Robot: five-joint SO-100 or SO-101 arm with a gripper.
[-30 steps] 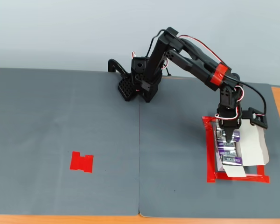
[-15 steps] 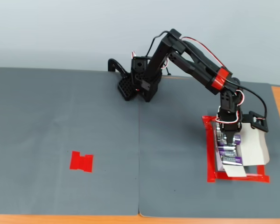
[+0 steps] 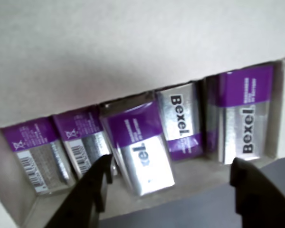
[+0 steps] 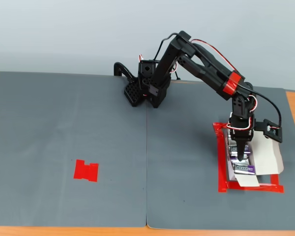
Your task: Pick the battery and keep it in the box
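In the wrist view the battery [image 3: 140, 147], silver with a purple band, lies tilted in the white box [image 3: 133, 47], leaning among several alike batteries in a row. My gripper [image 3: 171, 166] is open, its two dark fingers [image 3: 92, 194] standing wide apart just in front of the row with nothing held between them. In the fixed view the gripper [image 4: 242, 153] points down into the box [image 4: 268, 152] at the right of the mat, above the purple-silver batteries [image 4: 244, 168].
Red tape [image 4: 221, 167] outlines the box on the grey mat [image 4: 64, 123]. A flat red tape patch [image 4: 86, 170] sits at the mat's left. The arm's base [image 4: 142, 88] stands at the back middle. Bare wood shows along the table's front edge [image 4: 88, 231].
The gripper's tip has shifted slightly towards the front of the box. One battery by the gripper has moved towards the front of the box.
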